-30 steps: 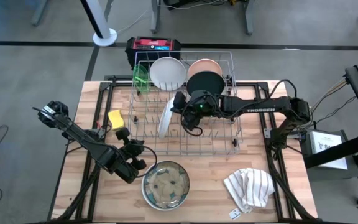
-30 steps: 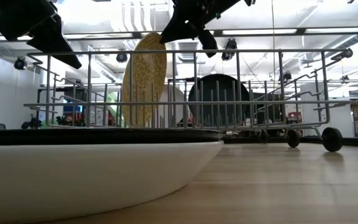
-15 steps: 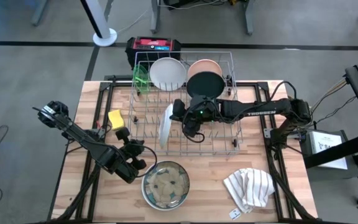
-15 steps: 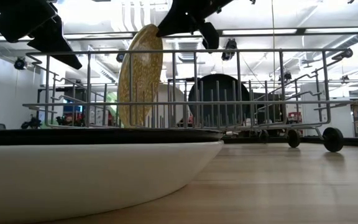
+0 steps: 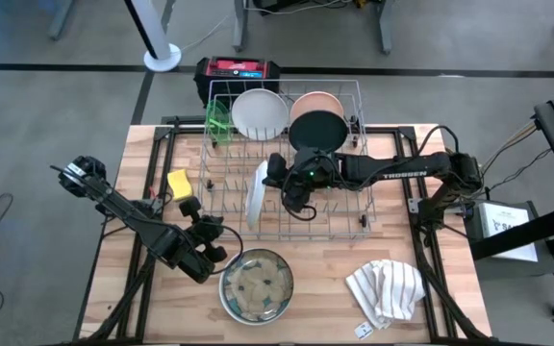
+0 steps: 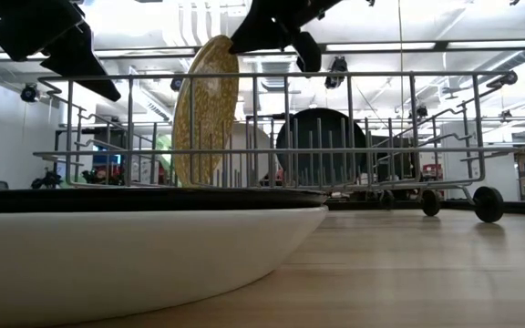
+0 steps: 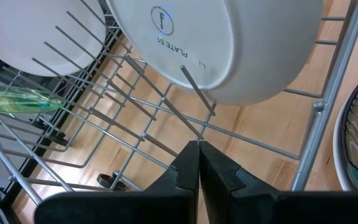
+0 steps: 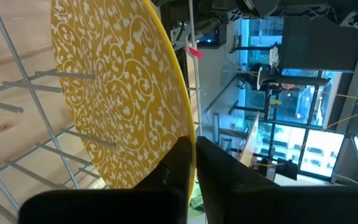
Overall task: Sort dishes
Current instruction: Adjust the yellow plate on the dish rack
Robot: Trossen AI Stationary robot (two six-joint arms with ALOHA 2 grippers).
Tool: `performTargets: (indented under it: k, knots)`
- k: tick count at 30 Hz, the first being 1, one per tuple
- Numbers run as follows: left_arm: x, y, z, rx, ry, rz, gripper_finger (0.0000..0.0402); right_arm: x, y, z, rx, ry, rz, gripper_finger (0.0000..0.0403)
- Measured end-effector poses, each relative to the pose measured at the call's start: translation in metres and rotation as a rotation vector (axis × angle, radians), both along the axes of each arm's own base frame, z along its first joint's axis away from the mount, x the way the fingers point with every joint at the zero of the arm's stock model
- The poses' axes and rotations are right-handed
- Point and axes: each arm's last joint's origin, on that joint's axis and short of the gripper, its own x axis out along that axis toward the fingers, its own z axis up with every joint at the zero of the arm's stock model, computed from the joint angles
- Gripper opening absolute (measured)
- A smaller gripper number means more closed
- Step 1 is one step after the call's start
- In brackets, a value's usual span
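A plate with a yellow patterned face and white underside (image 5: 255, 192) stands on edge in the wire rack (image 5: 354, 216), its lower edge (image 6: 194, 178) among the tines. My right gripper (image 5: 273, 175) is shut on its top rim. At the rack's far end stand a lime-green dish (image 5: 217, 120), a white plate (image 5: 258, 112), a peach plate (image 5: 320, 101) and a black plate (image 5: 315, 130). A round bowl (image 5: 256, 285) sits on the table near the front edge. My left gripper (image 5: 212, 234) hovers shut beside the bowl, at the rack's near left corner, holding nothing. My right gripper pinches the patterned plate's upper rim (image 8: 188, 127) between its two fingers (image 8: 173, 171). It comes from the table's right side, slanting down, above the rack's top wire. The plate stands nearly upright, its lower edge down in the rack.
A yellow sponge (image 5: 178, 183) lies left of the rack. A striped white cloth (image 5: 385, 291) lies at the front right. A red and black box (image 5: 239, 72) sits behind the rack. Bare wood shows at the table's front left and front right.
My right gripper has gone a little toward the table's front edge with the patterned plate's rim. The plate's top has swung left and the plate now stands more upright, its lower edge staying in the rack. In the last half second nothing has moved.
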Motion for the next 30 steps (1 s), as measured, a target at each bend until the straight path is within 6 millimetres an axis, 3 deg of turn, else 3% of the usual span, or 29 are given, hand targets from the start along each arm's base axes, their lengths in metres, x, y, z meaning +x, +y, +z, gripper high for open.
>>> performTargets:
  k: [20,30]
  knots:
    - [0.0,0.0,0.0,-0.003,0.0,-0.001,0.0,0.0,0.0,-0.002,0.001,0.005,-0.004,0.0109]
    - [0.0,0.0,0.0,-0.005,-0.002,-0.001,0.0,0.004,0.0,0.011,-0.006,-0.073,-0.002,0.0117]
